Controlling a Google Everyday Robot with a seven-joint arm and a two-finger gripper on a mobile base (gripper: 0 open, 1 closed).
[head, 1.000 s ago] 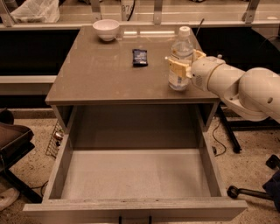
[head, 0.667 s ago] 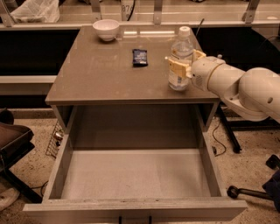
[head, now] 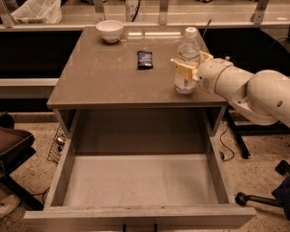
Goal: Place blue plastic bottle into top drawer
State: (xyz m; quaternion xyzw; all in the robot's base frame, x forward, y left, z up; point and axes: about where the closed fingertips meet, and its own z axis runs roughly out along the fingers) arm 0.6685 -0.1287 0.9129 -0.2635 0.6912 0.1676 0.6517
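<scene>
The clear plastic water bottle with a white screw cap (head: 188, 49) stands upright near the right front corner of the brown cabinet top (head: 113, 77), not yet lifted as far as I can see. The robot's tan two-finger gripper (head: 189, 68) straddles it at label height, one finger across the near side and the other behind, and it looks clamped on the bottle. The bulky white arm (head: 253, 88) reaches in from the right. Below, the wide grey-beige top drawer (head: 136, 181) is pulled fully out with its pale bottom bare. To my eye the next move is to open the gripper and let go of the bottle. To reach the drawer, the bottle would still have to rise straight up until its base leaves the surface. Then it should come forward past the cabinet's front edge before going down. It wants to land well inside the low walls, away from the front panel. A see-through bottle like this probably flexes, so a firm squeeze matters if it is not to slip. Further back on the top sit a small dark flat packet (head: 145, 59) and a white bowl (head: 110, 31), both well clear of the path. A white plastic bag (head: 36, 11) lies on the shelf behind, and the speckled floor (head: 253, 154) shows a chair base (head: 253, 199) at right.
</scene>
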